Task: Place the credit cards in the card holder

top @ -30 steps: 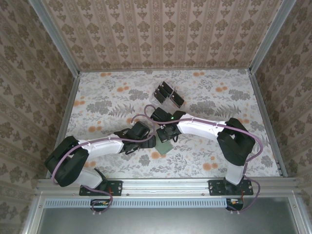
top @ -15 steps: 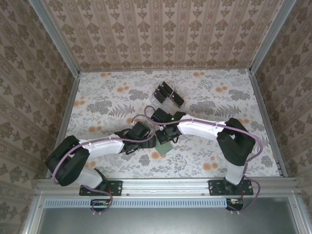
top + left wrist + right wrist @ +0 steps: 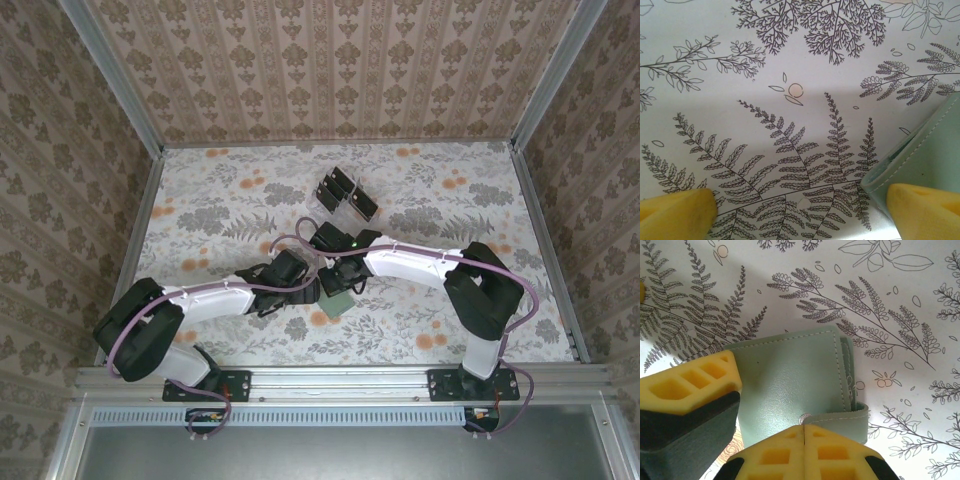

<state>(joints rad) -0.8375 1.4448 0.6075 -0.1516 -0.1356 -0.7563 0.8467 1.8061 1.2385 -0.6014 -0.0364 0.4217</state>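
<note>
1. the card holder (image 3: pixel 795 375), a flat grey-green sleeve with stitched edges, lies on the fern-printed table (image 3: pixel 790 75) directly under the right gripper (image 3: pixel 804 432), just ahead of its tips.
2. a strap (image 3: pixel 837 417) wraps round from the holder's right edge and ends at a small snap right at the right gripper's tips.
3. the right gripper's yellow pads are pressed together with no gap. i cannot tell if the strap end is caught between them.
4. the left gripper (image 3: pixel 800 212) is spread wide. in its own wrist view the holder's corner (image 3: pixel 920 160) sits under its right-hand finger (image 3: pixel 925 207), and its other finger is well off to the side over bare table.
5. seen from the right wrist, that left-arm finger (image 3: pixel 690 380) rests at the holder's left edge, just beside the right gripper's tips.
6. from above, the two grippers meet nose to nose over the holder (image 3: pixel 337 302), the left gripper (image 3: pixel 305 287) on its left and the right gripper (image 3: pixel 340 280) just beyond it.
7. the credit cards (image 3: pixel 336 184) stand upright in a clear rack (image 3: pixel 352 196), well beyond both grippers toward the far wall.
</note>
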